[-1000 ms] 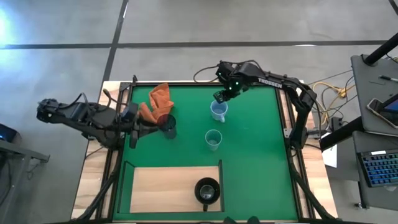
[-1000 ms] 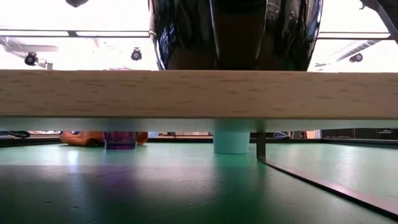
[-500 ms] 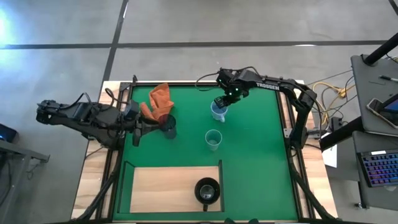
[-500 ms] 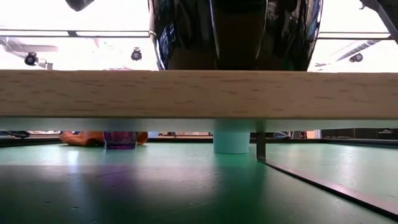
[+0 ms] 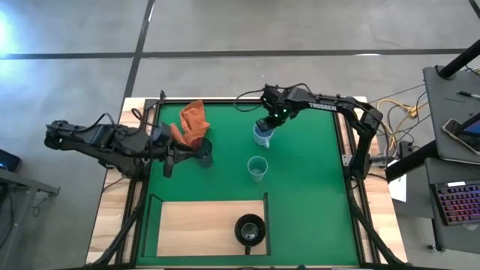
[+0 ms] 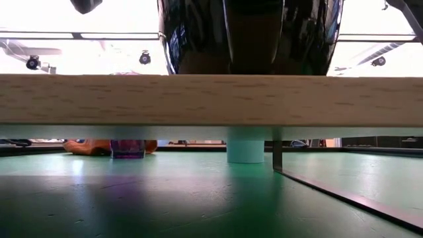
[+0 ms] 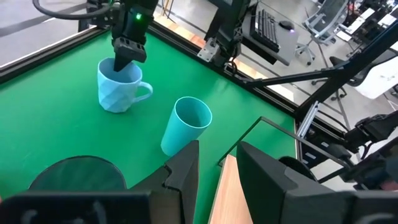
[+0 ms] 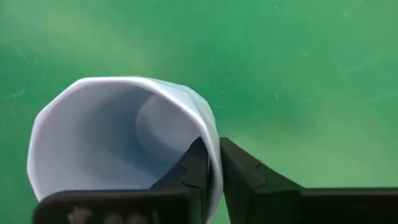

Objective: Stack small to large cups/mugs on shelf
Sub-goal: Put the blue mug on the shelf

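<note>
A light blue mug point(image 5: 262, 135) stands upright on the green mat, and my right gripper point(image 8: 211, 168) is shut on its rim. Nearer the front, a teal cup point(image 5: 257, 168) stands alone. The dark purple cup point(image 5: 202, 154) sits at the left by an orange cloth point(image 5: 193, 120). My left gripper point(image 7: 217, 174) is level beside the purple cup, open, with nothing between its fingers. The black mug point(image 5: 250, 229) stands on the wooden shelf point(image 5: 195, 229) at the front. My right gripper pinches the mug's wall at its rim point(image 8: 213, 140), one finger inside the mug and one outside. The fingers come from above, pointing down, at the rim's far side point(image 7: 124, 62). The mug stands upright with its base on the mat.
A raised frame runs round the green mat point(image 5: 307, 195). Open mat lies right of the shelf and of the two cups. Cables and a desk with keyboards stand off the table's right side.
My right gripper has come down onto the light blue mug's far rim and shut on it. The mug stands where it was. My left arm has edged a little toward the table's right, its fingers still apart.
</note>
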